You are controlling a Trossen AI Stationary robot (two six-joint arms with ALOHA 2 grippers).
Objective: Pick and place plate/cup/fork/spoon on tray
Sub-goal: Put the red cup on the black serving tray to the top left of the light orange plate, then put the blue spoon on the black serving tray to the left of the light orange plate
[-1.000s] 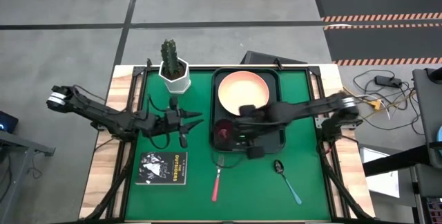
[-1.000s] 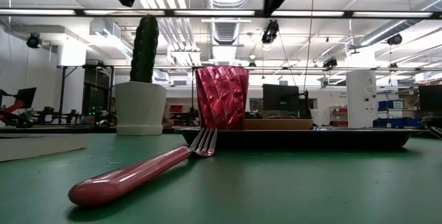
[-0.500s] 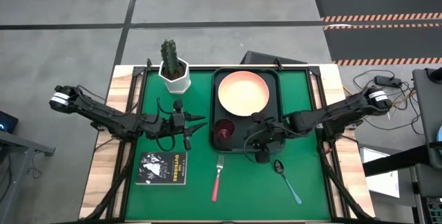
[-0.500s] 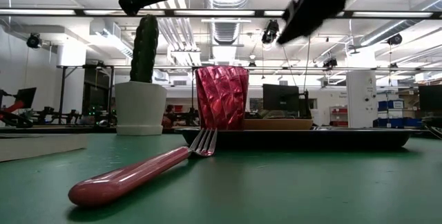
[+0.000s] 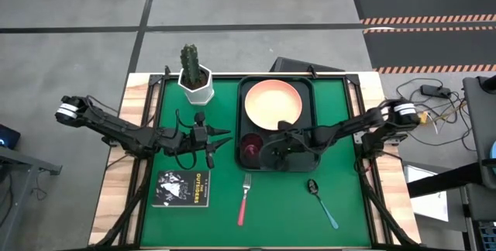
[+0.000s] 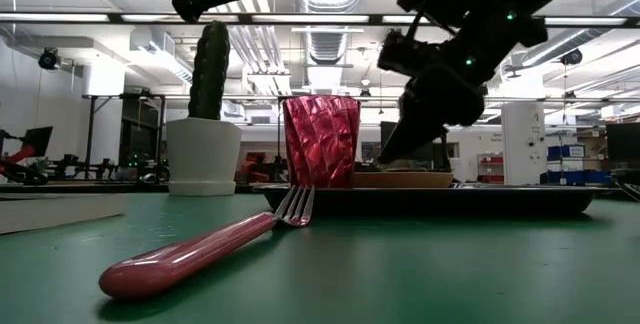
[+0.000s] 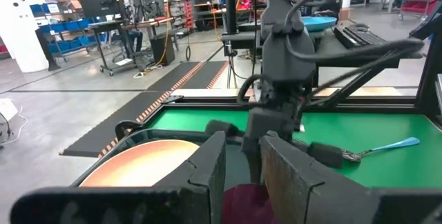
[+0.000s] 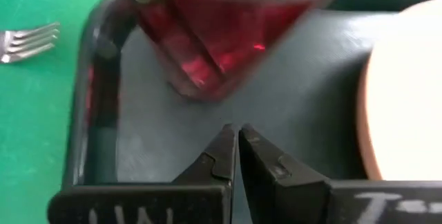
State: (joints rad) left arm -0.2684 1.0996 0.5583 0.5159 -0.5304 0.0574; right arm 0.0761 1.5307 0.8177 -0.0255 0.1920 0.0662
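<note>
1. From above, I see a green table with a large dark rectangular tray (image 5: 311,160) with rounded corners and a raised rim near the middle.
2. A round, shallow peach-orange plate (image 5: 273,102) lies in the far half of the tray.
3. A small dark red cup (image 5: 251,146) stands upright in the tray's near left corner, apart from the plate.
4. My right gripper (image 5: 273,152) is over the tray, just beside the cup. In its wrist view its two dark fingers (image 8: 222,156) are pressed together, tips almost touching, with nothing between them. They point at the tray floor near the cup's base and touch neither cup nor plate.
5. My left gripper (image 5: 225,135) hovers over bare green table to the left of the tray. Its fingers (image 7: 207,165) stand a narrow gap apart, and I see nothing held between them.
6. A slim fork with silver tines and a pink-red handle (image 5: 244,198) lies flat on the table in front of the tray, tines toward the tray's near rim.
7. A slim spoon with a dark metal bowl and a light blue handle (image 5: 322,203) lies on the table to the right of the fork, outside the tray.
8. A white hexagonal pot with a green cactus (image 5: 194,76) stands at the far left. A small black book with white lettering (image 5: 184,188) lies at the near left.
</note>
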